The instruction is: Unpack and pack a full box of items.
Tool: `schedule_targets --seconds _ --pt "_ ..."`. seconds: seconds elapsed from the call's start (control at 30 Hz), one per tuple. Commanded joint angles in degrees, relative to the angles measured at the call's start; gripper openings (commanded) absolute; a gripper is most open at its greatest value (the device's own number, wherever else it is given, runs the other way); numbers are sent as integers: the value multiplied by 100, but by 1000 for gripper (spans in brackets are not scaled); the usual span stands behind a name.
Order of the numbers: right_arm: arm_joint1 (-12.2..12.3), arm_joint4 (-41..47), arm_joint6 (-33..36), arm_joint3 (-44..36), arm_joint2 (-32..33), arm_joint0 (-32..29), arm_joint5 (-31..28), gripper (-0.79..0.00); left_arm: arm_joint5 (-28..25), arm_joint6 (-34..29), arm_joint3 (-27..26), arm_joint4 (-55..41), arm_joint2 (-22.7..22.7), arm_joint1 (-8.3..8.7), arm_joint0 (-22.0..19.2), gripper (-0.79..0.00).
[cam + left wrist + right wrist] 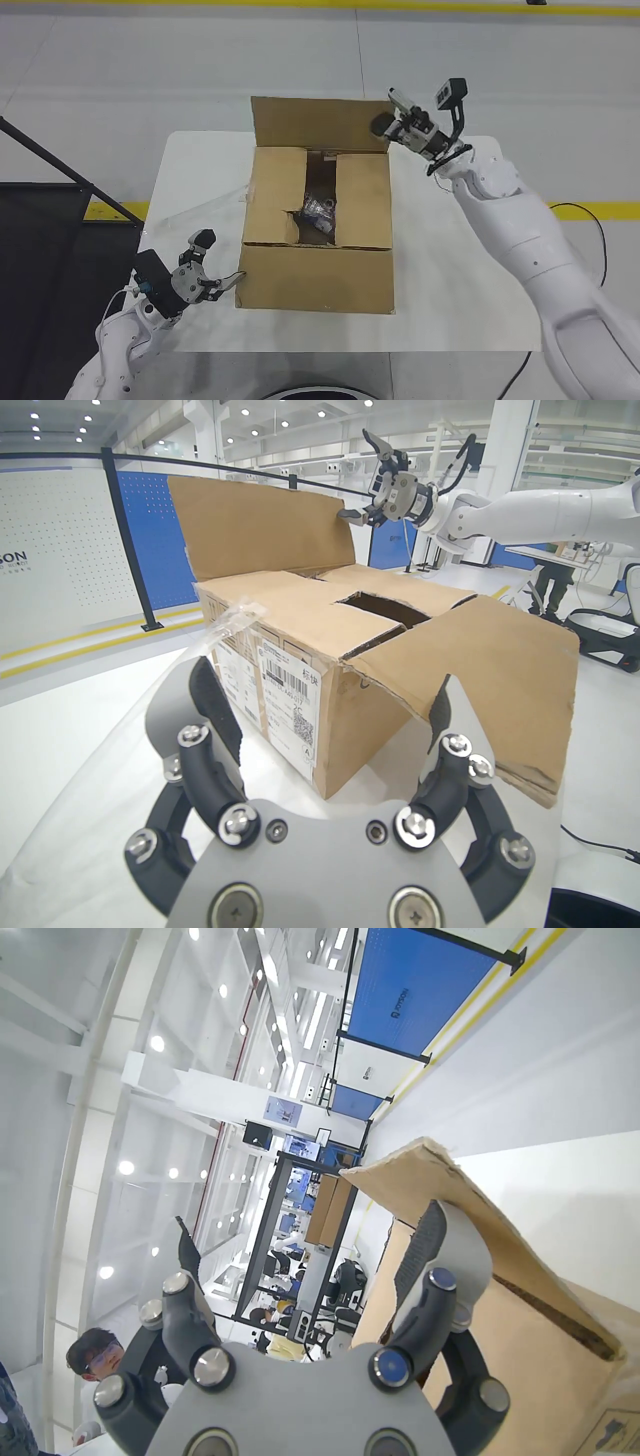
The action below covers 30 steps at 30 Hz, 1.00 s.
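A brown cardboard box [315, 215] stands mid-table with its back flap [318, 122] upright. Its front flap [315, 278] hangs outward, and the two side flaps lie folded in. Through the gap between them I see wrapped items [320, 210]. My left gripper [215, 270] is open at the box's front left corner [325, 710], one fingertip [442, 710] close to the front flap's edge [475, 665]. My right gripper [390, 110] is open at the back flap's right top corner [425, 1168], with one finger [435, 1238] against the cardboard.
The white table [450, 270] has bare room to the box's right and a narrower strip on its left. A loose strip of clear tape [235, 617] sticks out from the box's left top edge. A black barrier panel [40, 260] stands left of the table.
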Motion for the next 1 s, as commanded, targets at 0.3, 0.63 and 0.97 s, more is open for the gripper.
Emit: schedule_targets --seconds 0.3,0.63,0.97 --pt "-714 -1040 -911 1338 -544 438 -119 0 0 0 0 0 0 0 0 0" --pt "-1099 -1635 -1107 2093 -678 638 9 0 129 -285 -138 -143 74 10 3 0" --pt "-1188 -1420 -606 2126 -327 617 -873 0 185 -160 -219 -262 45 39 97 0"
